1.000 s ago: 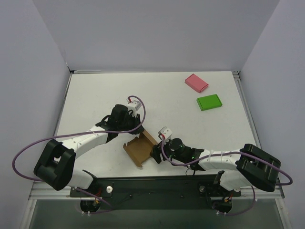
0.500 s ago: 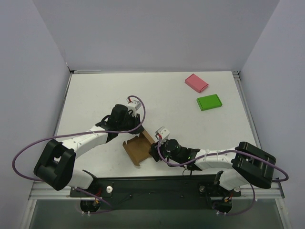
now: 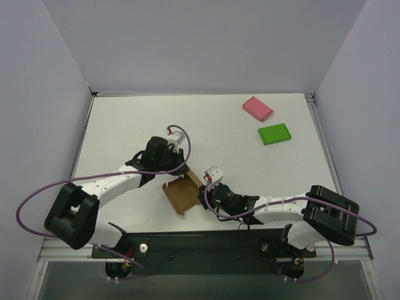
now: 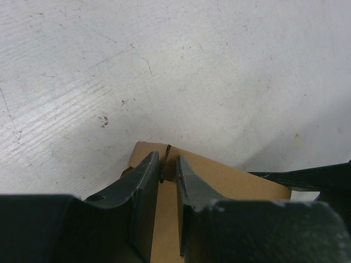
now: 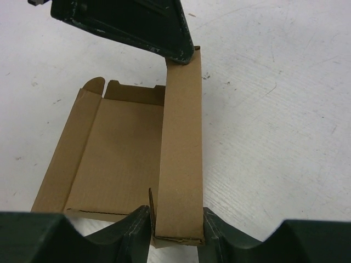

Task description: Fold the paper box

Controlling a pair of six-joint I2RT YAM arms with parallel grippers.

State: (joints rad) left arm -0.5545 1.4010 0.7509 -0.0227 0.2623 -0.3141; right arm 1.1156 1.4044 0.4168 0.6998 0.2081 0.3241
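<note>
The paper box [image 3: 180,195] is a brown die-cut sheet lying open near the table's front, between the two arms. In the right wrist view its base panel [image 5: 120,159] lies flat and one long side strip stands folded up. My right gripper [image 5: 178,222] is shut on the near end of that strip; in the top view it [image 3: 203,195] is at the box's right edge. My left gripper [image 4: 167,164] has its jaws almost together around a thin upright flap at the box's far corner [image 4: 230,181]. In the top view it [image 3: 182,170] is at the box's far edge.
A pink flat box [image 3: 257,108] and a green flat box [image 3: 274,134] lie at the back right, well away from both arms. Grey walls enclose the white table [image 3: 125,125] on three sides.
My right gripper has shifted slightly left with the side strip, and the box has drawn in a little. The left arm has stayed in place.
</note>
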